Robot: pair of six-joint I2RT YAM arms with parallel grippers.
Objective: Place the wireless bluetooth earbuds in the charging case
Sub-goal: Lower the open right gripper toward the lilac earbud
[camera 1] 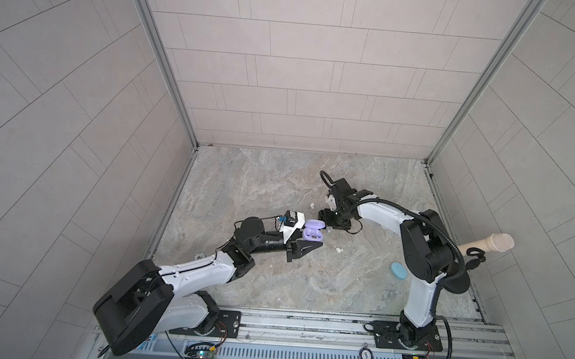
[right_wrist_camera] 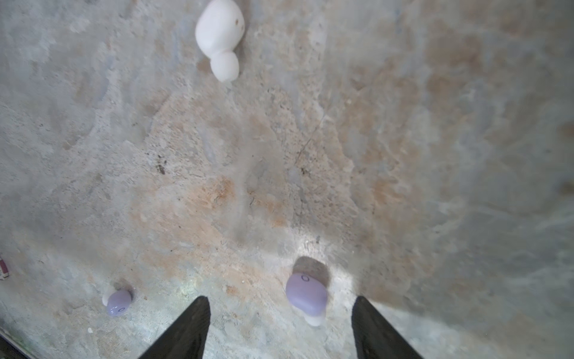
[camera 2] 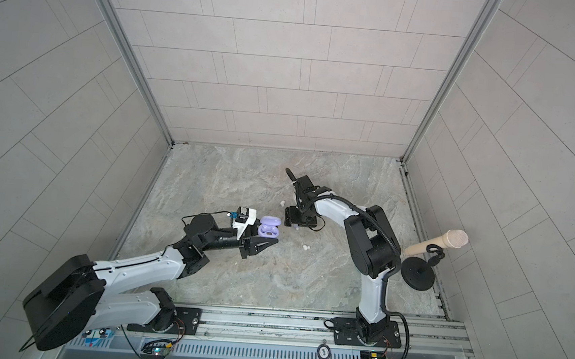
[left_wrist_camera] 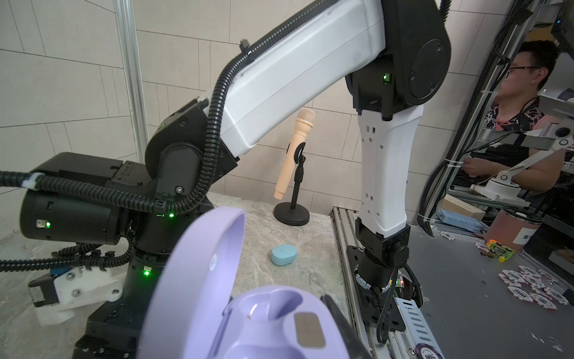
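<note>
While left claw [camera 1: 308,241] clamps the open lilac case [camera 1: 312,234], right claw [right_wrist_camera: 281,299] gapes above 1 lilac earbud [right_wrist_camera: 306,293].

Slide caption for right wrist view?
Right gripper open, straddling a lilac earbud on the stone tabletop; second lilac earbud and white earbud nearby.

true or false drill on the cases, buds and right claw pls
1. The lilac case has its lid open. True.
2. The right claw is clamped on a lilac bud. False: the claw is open, and the bud lies on the table between its fingers.
3. The blue case is open. False: it is shut.
4. A white bud lies on the table. True.
</note>
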